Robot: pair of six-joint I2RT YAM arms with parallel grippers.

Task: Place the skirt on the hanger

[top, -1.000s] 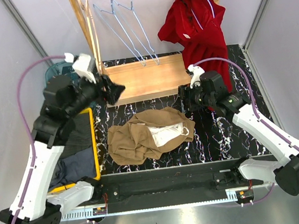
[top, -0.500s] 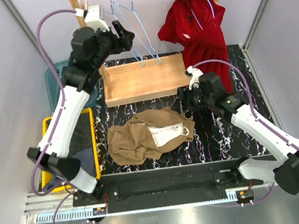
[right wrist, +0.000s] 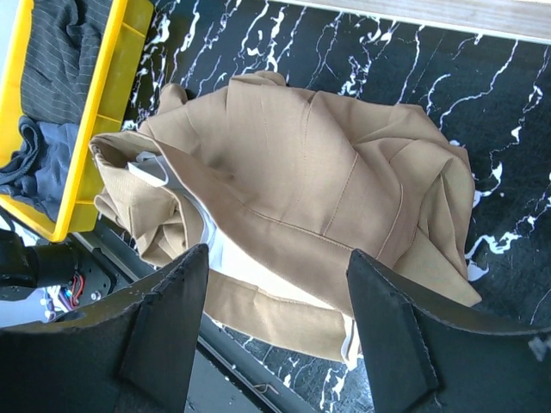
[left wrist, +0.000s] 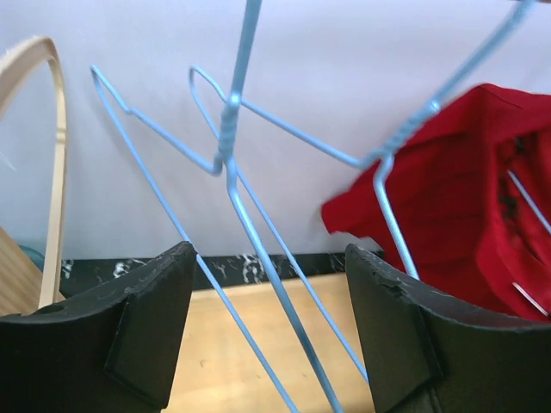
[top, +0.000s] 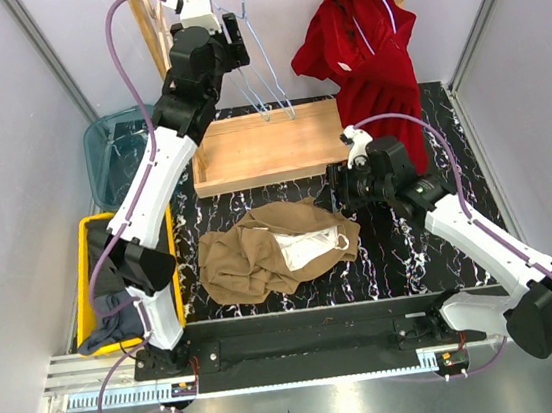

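Tan skirt (top: 276, 247) lies crumpled on dark surface (top: 402, 251), near centre. It looks soft, light and floppy, so probably best pinched at the waistband edge by the white lining (top: 311, 247). The left fingers (left wrist: 146, 335) are wide open and empty, up at the far blue wire hanger (left wrist: 258, 249). The right fingers (right wrist: 164, 327) are wide open and empty over the skirt's right side.

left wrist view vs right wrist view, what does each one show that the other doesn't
Only the left wrist view shows the blue wire hangers, the red garment and the wooden rack post, seen past the open left gripper.
Only the right wrist view shows the crumpled tan skirt and the yellow bin of dark clothes, below the open right gripper.
Both show the black marbled tabletop and the rack's wooden base.
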